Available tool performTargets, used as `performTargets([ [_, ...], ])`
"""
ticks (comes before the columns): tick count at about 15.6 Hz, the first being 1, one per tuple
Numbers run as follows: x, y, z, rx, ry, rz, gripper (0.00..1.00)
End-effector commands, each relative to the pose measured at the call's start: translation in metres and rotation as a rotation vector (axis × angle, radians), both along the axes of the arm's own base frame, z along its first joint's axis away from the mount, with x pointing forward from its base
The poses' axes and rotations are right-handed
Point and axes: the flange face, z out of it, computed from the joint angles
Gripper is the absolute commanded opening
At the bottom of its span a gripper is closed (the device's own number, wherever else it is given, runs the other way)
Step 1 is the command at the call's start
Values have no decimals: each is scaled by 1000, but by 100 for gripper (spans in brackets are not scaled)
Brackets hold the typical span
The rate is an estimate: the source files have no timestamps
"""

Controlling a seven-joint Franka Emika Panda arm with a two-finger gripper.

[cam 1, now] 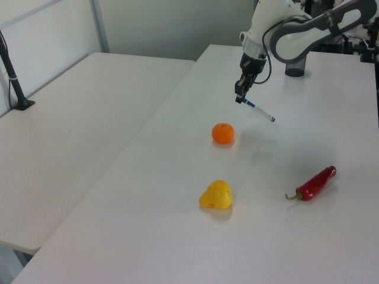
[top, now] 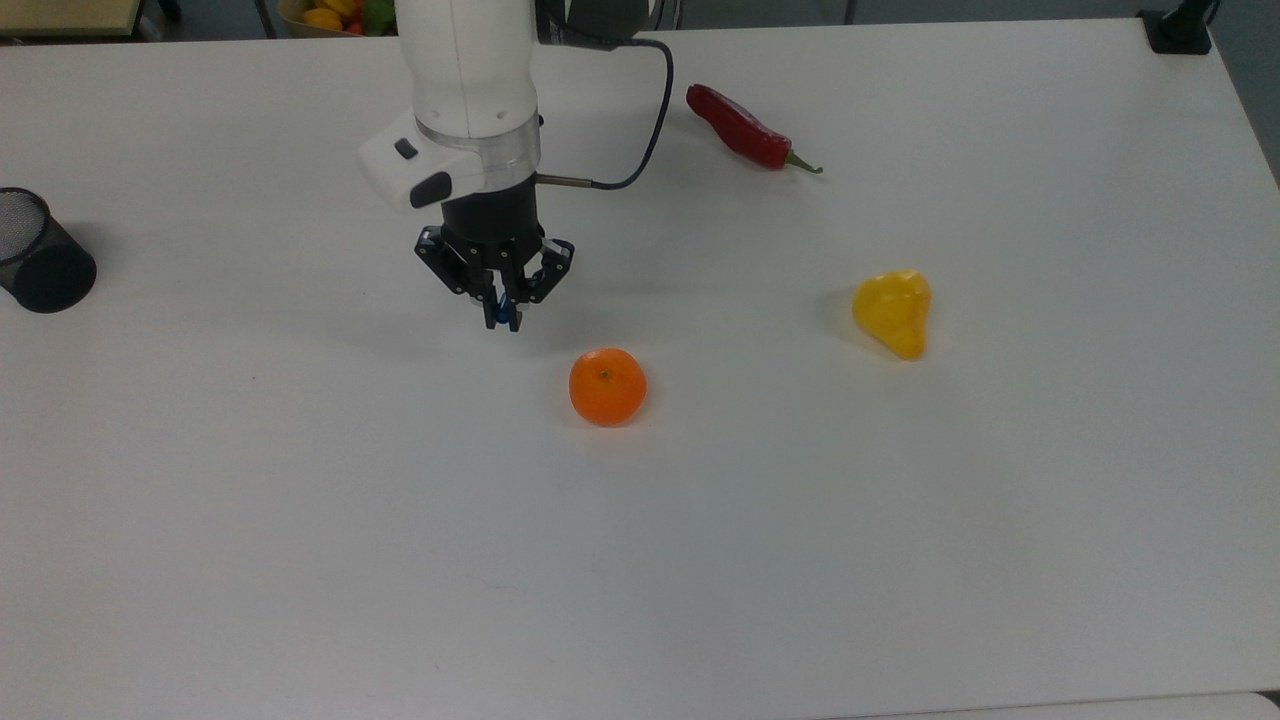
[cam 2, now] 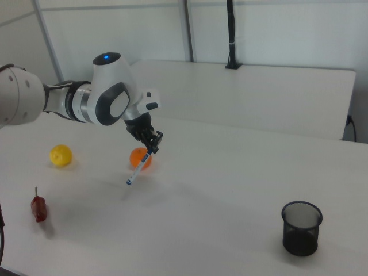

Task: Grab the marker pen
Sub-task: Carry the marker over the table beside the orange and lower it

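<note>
**Pen in the air**

The pincer (cam 1: 239, 97) is clenched on one end of the marker pen (cam 1: 259, 110), which hangs tilted above the surface (top: 300, 500), near the orange (top: 607, 386). It looks light, stiff and smooth; an end grip may let it swing.

We note a white table (top: 900, 560) with a matte top under even light. A second white table (cam 1: 71, 136) stands just beside it, bearing a black clamped pole (cam 1: 13, 77). Pale wall panels (cam 2: 276, 29) in metal framing close the room behind.
</note>
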Motion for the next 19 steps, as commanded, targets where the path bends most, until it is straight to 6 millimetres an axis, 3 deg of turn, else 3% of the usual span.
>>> performTargets([
  [1, -4, 5, -19, -20, 45, 65, 0],
  [5, -1, 6, -45, -27, 77, 107, 0],
  [9, 0, 10, -59, -34, 93, 133, 1],
  [12, 0, 11, -70, -38, 110, 140, 13],
  [13, 1, 10, -69, -38, 108, 138, 19],
  [15, 2, 10, -67, -38, 104, 138, 42],
  [17, 2, 11, -68, -41, 105, 141, 81],
  [19, 2, 14, -68, -42, 105, 147, 100],
])
